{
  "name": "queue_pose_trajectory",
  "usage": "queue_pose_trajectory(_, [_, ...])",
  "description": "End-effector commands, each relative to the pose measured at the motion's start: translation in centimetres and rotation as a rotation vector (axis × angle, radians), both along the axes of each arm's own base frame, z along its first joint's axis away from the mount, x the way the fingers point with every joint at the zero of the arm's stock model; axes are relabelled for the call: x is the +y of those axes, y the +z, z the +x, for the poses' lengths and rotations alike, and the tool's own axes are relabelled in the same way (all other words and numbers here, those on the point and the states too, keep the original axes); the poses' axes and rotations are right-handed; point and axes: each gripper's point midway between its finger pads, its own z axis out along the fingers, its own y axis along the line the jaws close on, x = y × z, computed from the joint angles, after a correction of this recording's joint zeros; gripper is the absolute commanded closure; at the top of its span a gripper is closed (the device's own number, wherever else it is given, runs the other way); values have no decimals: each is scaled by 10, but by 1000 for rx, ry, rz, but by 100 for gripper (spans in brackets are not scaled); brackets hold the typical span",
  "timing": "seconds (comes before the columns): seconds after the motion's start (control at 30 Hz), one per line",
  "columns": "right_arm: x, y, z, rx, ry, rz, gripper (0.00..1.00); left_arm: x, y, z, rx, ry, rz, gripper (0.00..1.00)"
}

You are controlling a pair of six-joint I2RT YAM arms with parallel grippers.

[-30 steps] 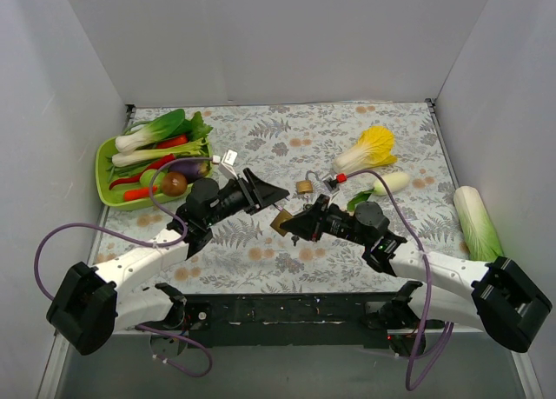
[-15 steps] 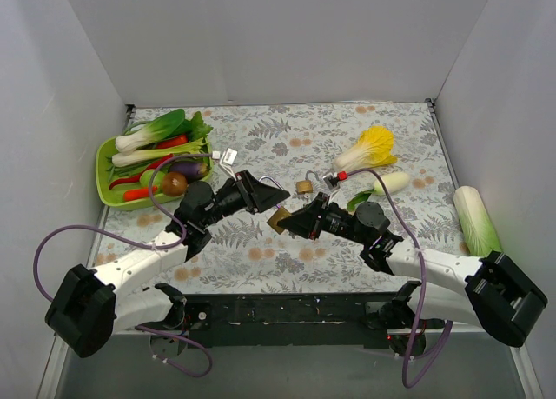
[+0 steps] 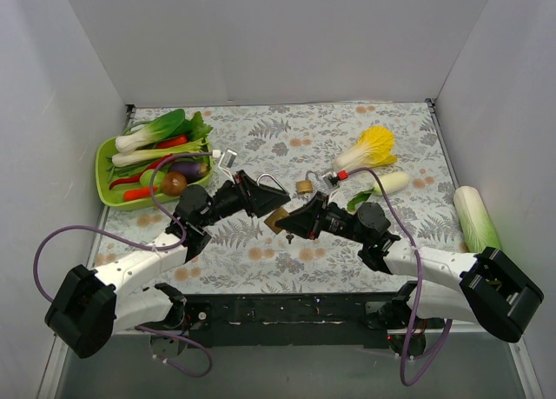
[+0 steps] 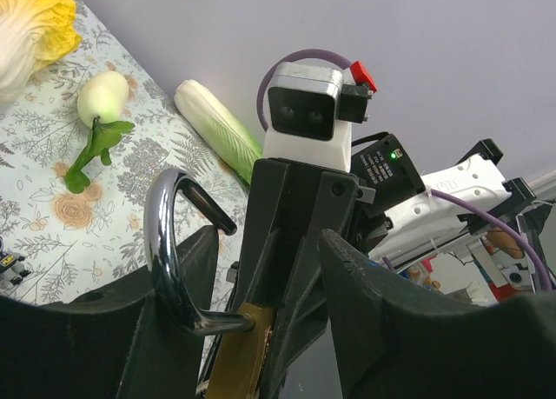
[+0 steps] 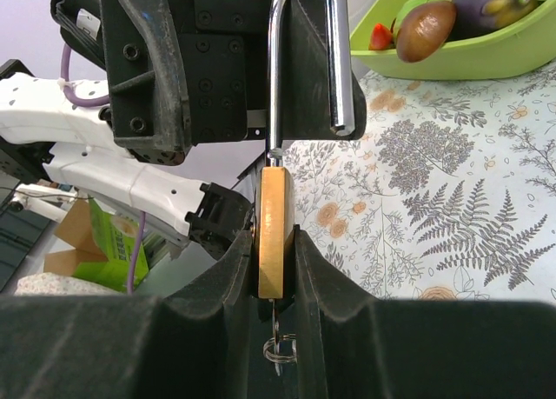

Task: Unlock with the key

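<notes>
At the middle of the desk (image 3: 391, 147), the right gripper (image 3: 288, 223) is clenched on the brass padlock (image 5: 274, 234), which stands edge-on between its fingers. The key (image 5: 276, 345) hangs from the padlock's underside, at 6 o'clock. The steel shackle (image 4: 169, 242) rises at 12 o'clock among the left gripper (image 3: 268, 195) fingers; whether they pinch it cannot be told. Since a second ago, the left gripper has risen a little.

Padlocks (image 3: 278, 218) (image 3: 304, 187): two
Key (image 5: 276, 345): one
Arms (image 3: 143, 264) (image 3: 426, 264): two
Cables (image 3: 52, 242) (image 3: 417, 286): two
Tray (image 3: 106, 189): one
Tray vegetables (image 3: 152, 129): several, piled too closely to count
Cabbages (image 3: 375, 147) (image 3: 476, 221): two
Radish (image 3: 387, 183): one
Desk (image 3: 287, 129): one
</notes>
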Motion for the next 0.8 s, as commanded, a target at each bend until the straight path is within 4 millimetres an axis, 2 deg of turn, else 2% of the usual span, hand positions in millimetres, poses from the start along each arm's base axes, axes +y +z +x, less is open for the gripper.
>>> queue_pose_trajectory(0.0, [0, 34, 0, -62, -4, 100, 99, 3, 18, -23, -120, -75, -30, 51])
queue_pose_trajectory(0.27, [0, 37, -3, -75, 13, 121, 99, 5, 25, -37, -179, -121, -62, 51])
queue_pose_trajectory(0.37, [-1, 36, -3, -72, 9, 118, 99, 4, 27, -36, -186, -126, -62, 51])
queue_pose_trajectory(0.43, [-1, 36, -2, -72, 6, 118, 99, 3, 25, -32, -172, -118, -50, 52])
queue_pose_trajectory(0.47, [-1, 36, -3, -71, 7, 120, 99, 1, 18, -22, -129, -85, -13, 52])
queue_pose_trajectory(0.57, [-1, 37, -2, -72, 6, 116, 99, -1, 5, -10, -67, -40, 48, 52])
queue_pose_trajectory(0.67, [-2, 35, -2, -73, -3, 107, 99, 3, 1, -8, -42, -10, 65, 44])
queue_pose_trajectory(0.77, [-4, 35, 1, -75, -28, 95, 99, 7, -5, -6, -21, 21, 105, 27])
